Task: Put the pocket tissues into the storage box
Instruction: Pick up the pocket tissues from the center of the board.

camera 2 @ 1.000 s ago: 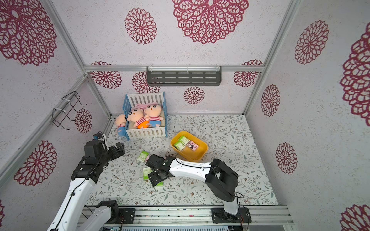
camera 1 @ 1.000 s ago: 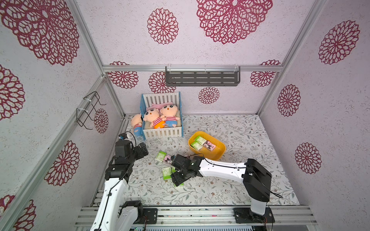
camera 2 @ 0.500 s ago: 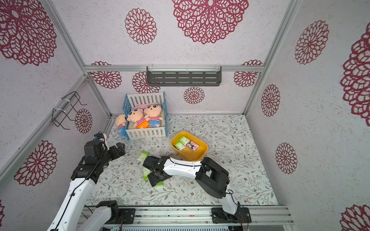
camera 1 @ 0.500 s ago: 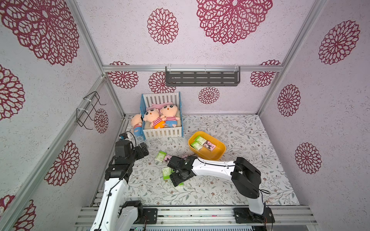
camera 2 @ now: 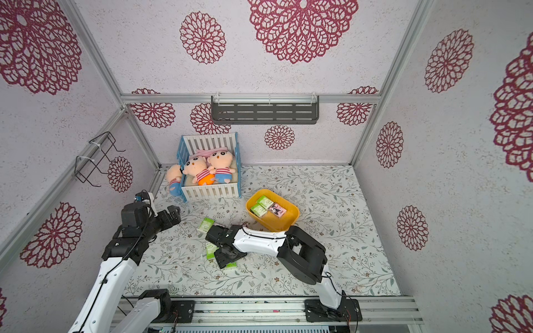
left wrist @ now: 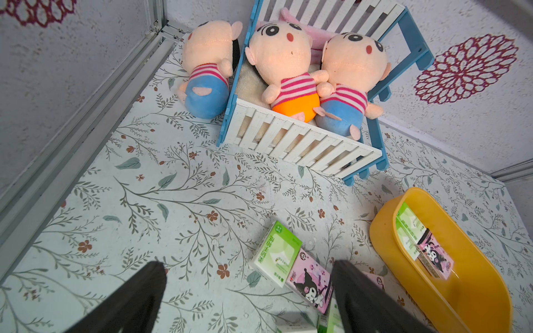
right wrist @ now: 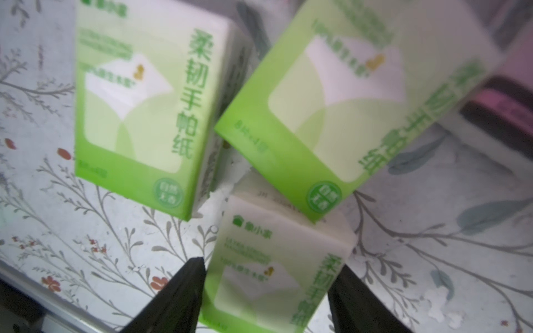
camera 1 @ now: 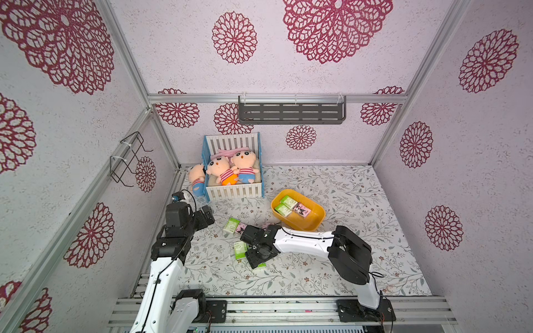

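The yellow storage box [camera 1: 315,223] [camera 2: 290,223] [left wrist: 383,230] stands right of centre and holds two green pocket tissues and a pink one [camera 1: 302,210]. More pocket tissues lie on the mat to its left: a green packet [camera 1: 231,225] [left wrist: 275,249], a pink one [left wrist: 310,281] beside it, and two green ones [right wrist: 129,101] [right wrist: 346,95]. My right gripper [camera 1: 255,258] [camera 2: 227,259] [right wrist: 268,294] is low over that cluster, shut on a green packet [right wrist: 274,271] with a finger against each long side. My left gripper [camera 1: 206,217] [left wrist: 248,291] hovers open and empty above the mat.
A white-slatted, blue-sided crate [camera 1: 233,191] with plush dolls stands at the back, with one doll [camera 1: 196,180] outside it. A grey shelf [camera 1: 291,113] hangs on the back wall and a wire rack [camera 1: 127,158] on the left wall.
My right gripper has shifted a little left over the green packets, and its jaws have narrowed onto one. The right elbow has folded closer. The left arm has stayed still.
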You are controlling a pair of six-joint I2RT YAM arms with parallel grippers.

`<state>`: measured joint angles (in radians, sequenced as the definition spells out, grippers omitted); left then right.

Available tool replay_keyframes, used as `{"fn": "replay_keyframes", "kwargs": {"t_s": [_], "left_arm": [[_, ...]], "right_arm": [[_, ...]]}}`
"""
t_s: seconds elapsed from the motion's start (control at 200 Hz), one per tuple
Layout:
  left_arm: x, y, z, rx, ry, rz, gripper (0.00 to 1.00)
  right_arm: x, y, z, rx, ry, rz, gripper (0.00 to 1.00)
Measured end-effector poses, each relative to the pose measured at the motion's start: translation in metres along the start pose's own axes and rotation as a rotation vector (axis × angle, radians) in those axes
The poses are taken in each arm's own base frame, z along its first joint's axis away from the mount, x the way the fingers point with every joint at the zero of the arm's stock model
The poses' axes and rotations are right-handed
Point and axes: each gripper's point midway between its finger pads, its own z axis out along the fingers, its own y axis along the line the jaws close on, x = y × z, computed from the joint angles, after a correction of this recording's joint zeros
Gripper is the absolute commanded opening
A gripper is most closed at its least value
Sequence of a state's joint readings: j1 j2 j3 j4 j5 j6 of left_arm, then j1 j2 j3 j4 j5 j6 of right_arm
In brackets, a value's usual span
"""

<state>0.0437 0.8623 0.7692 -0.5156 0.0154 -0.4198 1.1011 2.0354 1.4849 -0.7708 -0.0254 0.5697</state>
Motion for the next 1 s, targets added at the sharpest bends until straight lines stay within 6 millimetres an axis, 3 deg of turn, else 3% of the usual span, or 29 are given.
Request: {"fn": "replay_keyframes", "kwargs": {"t_s": [0.14, 0.365, 0.57, 0.681, 0.806, 0.916, 1.001], "left_arm": [[0.000, 0.000, 0.000, -0.001, -0.001, 0.000, 0.97], [0.000, 0.000, 0.000, 0.000, 0.000, 0.001, 0.97], [0.001, -0.001, 0.000, 0.001, 0.002, 0.003, 0.97], [0.001, -0.001, 0.001, 0.001, 0.004, 0.003, 0.97], [0.002, -0.001, 0.002, -0.001, 0.010, 0.003, 0.97], [0.002, -0.001, 0.002, -0.001, 0.010, 0.001, 0.97], [0.002, -0.001, 0.002, 0.000, 0.011, 0.000, 0.97]], "right_arm": [[0.003, -0.009, 0.003, 0.013, 0.014, 0.013, 0.69], [0.001, -0.010, 0.001, 0.012, 0.007, 0.018, 0.47], [0.002, -0.026, -0.012, 0.020, -0.016, 0.022, 0.45], [-0.013, -0.040, -0.040, 0.016, -0.090, 0.017, 0.46], [-0.046, -0.065, -0.094, -0.008, -0.252, 0.039, 0.46], [-0.075, -0.117, -0.141, 0.029, -0.391, 0.102, 0.46], [-0.090, -0.163, -0.161, 0.117, -0.451, 0.150, 0.47]]}}
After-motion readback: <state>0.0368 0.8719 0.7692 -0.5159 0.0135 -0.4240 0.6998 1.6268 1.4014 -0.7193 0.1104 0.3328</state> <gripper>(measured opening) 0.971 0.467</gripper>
